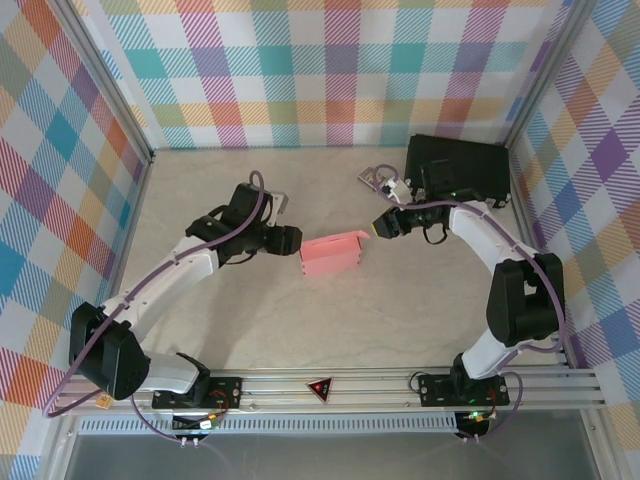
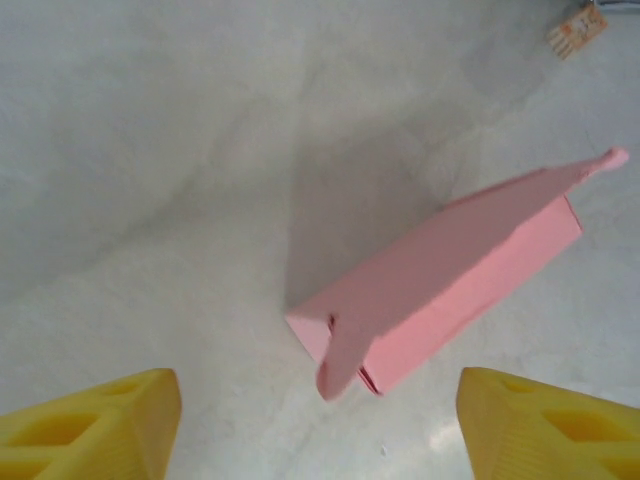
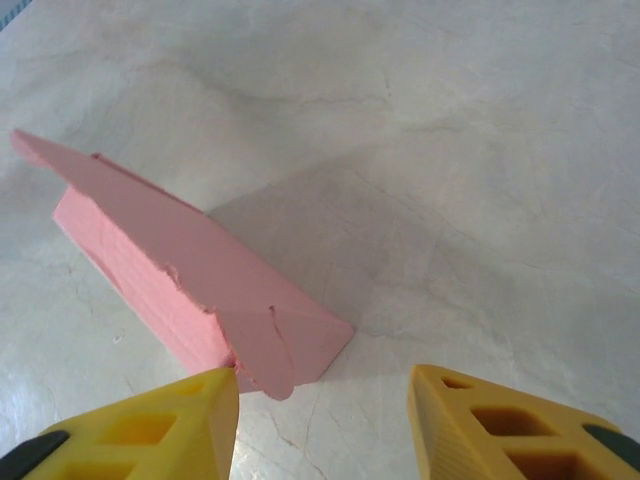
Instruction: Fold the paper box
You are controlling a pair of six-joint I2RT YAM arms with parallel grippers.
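**Risk check: paper box half-formed, both grippers off it**

Logged left gripper (image 1: 290,238) with yellow plastic fingers (image 2: 110,425) spread wide and gripping nothing. Stationed just beside the left end of the salmon-pink thin-cardboard paper box (image 1: 330,255), with a loose end flap pointing into the gap.

Logged right gripper (image 1: 380,228) likewise parted, yellow fingers (image 3: 160,425) holding nothing. Placed at the box's right end, with one fingertip right at the corner flap. Cannot tell whether touching or just short.

Found the box between the two grippers on the pale marbled tabletop (image 1: 250,330). Top panel slanting like a wedge rather than lying shut, tabs protruding at both ends.

Noted black hard case (image 1: 458,168) well behind the box to the right. Noted small patterned card pack (image 2: 578,28) beyond the box, apart from it.

Judged risks:
- Expect skating across the smooth top if pushed from one end only, since the card looks light and unbraced.
- Expect a creased or buckled wall if pinched across the hollow body instead of along an edge.
- Expect a bent tab if driven in while the top panel sits askew and off its slot.
- Expect spring-back of the slanted panel if released before any tab is seated.
- Watch the right fingertip: could snag the corner flap and drag the box round.
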